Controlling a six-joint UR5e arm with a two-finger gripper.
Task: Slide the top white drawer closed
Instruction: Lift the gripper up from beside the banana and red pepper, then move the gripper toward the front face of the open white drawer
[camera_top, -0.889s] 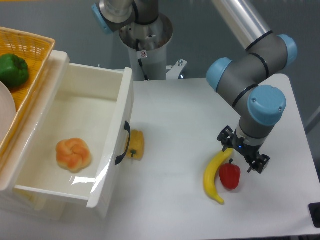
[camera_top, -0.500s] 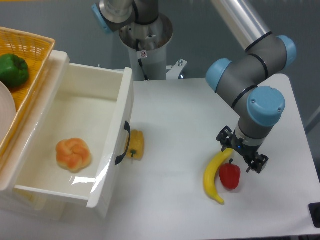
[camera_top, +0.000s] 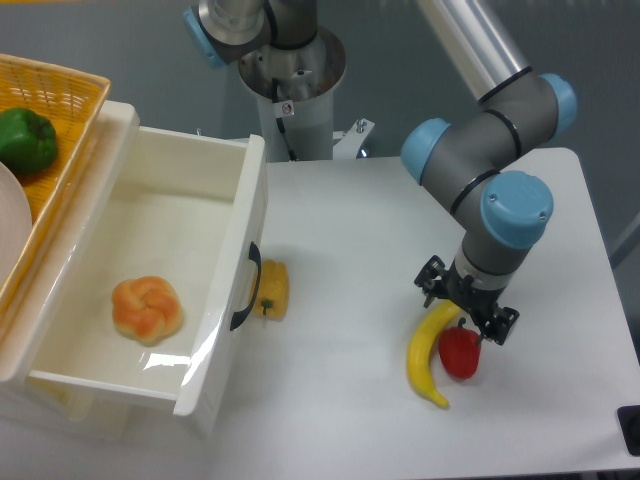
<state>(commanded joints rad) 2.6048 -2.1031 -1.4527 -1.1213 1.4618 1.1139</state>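
drawer: top white drawer (camera_top: 150, 290) pulled fully out at tabletop's left edge
handle: black handle (camera_top: 247, 286) on its front, facing right
tool: gripper (camera_top: 467, 312) near right edge, above banana (camera_top: 432, 352) and red pepper (camera_top: 460, 351); jaws open
relation: drawer lies well left of gripper; closing push runs leftward
contents: bread roll (camera_top: 147, 308) inside drawer; green pepper (camera_top: 26, 140) in yellow basket (camera_top: 60, 95)

Grey arm (camera_top: 480, 160), blue joint caps, black tool (camera_top: 467, 308).
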